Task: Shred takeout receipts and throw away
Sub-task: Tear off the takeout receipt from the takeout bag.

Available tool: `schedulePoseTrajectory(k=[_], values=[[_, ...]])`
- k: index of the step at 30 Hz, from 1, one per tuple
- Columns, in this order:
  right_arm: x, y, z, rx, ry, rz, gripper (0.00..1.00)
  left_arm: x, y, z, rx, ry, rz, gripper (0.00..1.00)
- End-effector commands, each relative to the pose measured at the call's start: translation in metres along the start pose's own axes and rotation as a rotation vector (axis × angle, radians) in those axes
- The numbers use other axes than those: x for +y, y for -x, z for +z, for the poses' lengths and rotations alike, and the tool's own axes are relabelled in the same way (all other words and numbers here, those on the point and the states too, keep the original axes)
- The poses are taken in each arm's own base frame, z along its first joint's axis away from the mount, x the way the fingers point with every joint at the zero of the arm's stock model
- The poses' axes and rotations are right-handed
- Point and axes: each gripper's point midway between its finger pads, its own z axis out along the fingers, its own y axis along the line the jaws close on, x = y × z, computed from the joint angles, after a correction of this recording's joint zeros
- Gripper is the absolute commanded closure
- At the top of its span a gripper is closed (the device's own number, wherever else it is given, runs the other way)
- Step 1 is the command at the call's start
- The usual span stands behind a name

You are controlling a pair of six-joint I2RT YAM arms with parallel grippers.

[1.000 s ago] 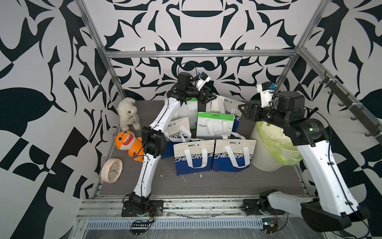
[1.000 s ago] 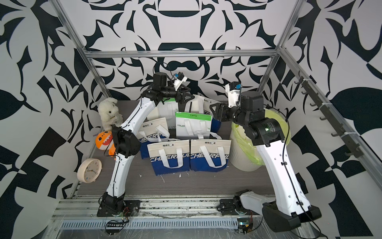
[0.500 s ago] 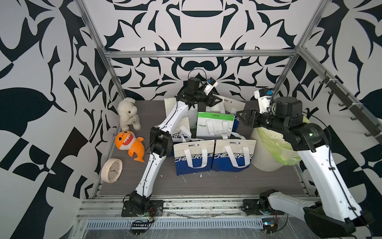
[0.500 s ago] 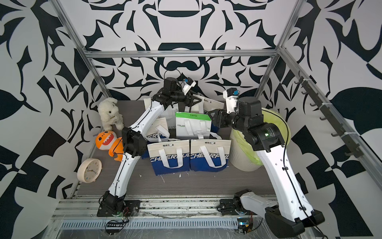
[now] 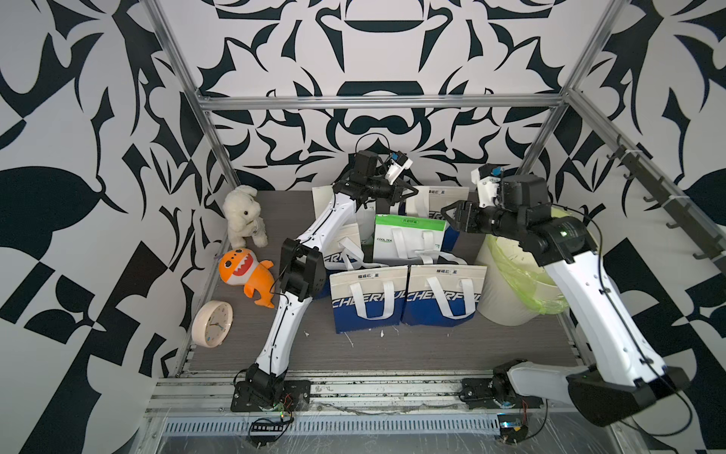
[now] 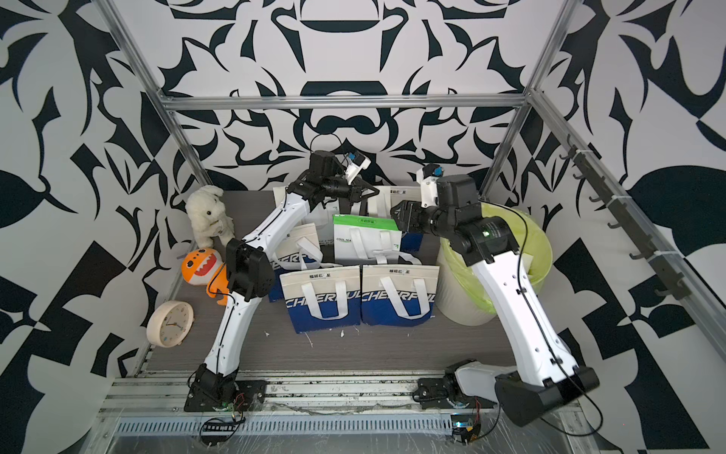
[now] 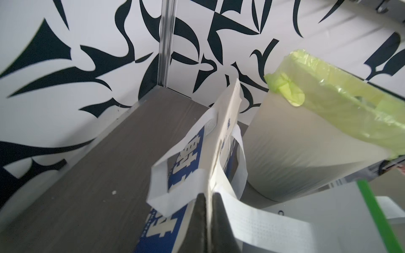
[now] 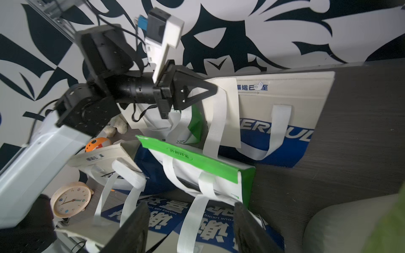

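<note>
A cream takeout receipt (image 8: 232, 114) hangs down the front of the back-right cream-and-blue bag (image 5: 444, 204), over its blue band, next to a white handle. My left gripper (image 5: 414, 192) is shut on the slip's top edge at the bag's upper corner. In the left wrist view the black jaws (image 7: 209, 196) press together on a thin cream edge, and I cannot tell whether the bag's rim is pinched too. My right gripper (image 5: 446, 220) hovers open and empty above the green-topped bag (image 5: 408, 236), beside the lined bin (image 5: 506, 291).
Two CHEERFUL bags (image 5: 404, 298) stand in front, with more bags behind on the left. A plush rabbit (image 5: 243, 212), an orange shark toy (image 5: 243, 271) and a clock (image 5: 212, 322) lie at the left. Small white scraps (image 5: 381, 334) dot the tabletop. Metal frame posts ring the cell.
My left gripper has moved down slightly at the back-right bag and has closed there. The right arm has shifted only slightly, jaws still apart.
</note>
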Motion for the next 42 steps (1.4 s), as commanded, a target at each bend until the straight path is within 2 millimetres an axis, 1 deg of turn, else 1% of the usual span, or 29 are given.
schedulePoseTrajectory(k=[1, 3, 9, 12, 17, 20, 25, 30, 35, 38, 42], values=[[0.002, 0.016, 0.013, -0.027, -0.042, 0.016, 0.39, -0.028, 0.022, -0.020, -0.016, -0.041, 0.019, 0.97], [0.003, 0.017, 0.028, -0.021, -0.046, 0.013, 0.40, -0.034, 0.021, -0.025, -0.022, -0.057, 0.015, 1.00], [0.007, 0.021, 0.070, -0.018, -0.008, -0.062, 0.39, -0.054, 0.018, -0.046, -0.044, -0.121, 0.005, 1.00], [0.012, 0.021, 0.084, -0.027, 0.035, -0.114, 0.37, -0.060, 0.013, -0.056, -0.050, -0.160, -0.022, 1.00], [0.011, 0.025, 0.097, -0.026, 0.045, -0.148, 0.37, -0.066, 0.004, -0.065, -0.050, -0.193, -0.046, 1.00], [0.010, 0.030, 0.103, -0.032, 0.068, -0.160, 0.39, -0.066, 0.004, -0.067, -0.052, -0.201, -0.049, 1.00], [0.011, 0.027, 0.115, -0.005, 0.176, -0.126, 0.45, -0.067, 0.003, -0.067, -0.053, -0.217, -0.058, 1.00], [0.011, 0.025, 0.123, 0.005, 0.234, -0.107, 0.52, -0.065, 0.002, -0.065, -0.050, -0.223, -0.067, 1.00], [0.014, 0.024, 0.132, 0.026, 0.304, -0.085, 0.61, -0.064, -0.003, -0.065, -0.042, -0.213, -0.056, 1.00], [0.015, 0.023, 0.139, 0.049, 0.325, -0.079, 0.63, -0.062, -0.006, -0.064, -0.035, -0.210, -0.057, 1.00], [0.016, 0.017, 0.148, 0.098, 0.345, -0.067, 0.66, -0.059, -0.008, -0.062, -0.026, -0.205, -0.070, 1.00]])
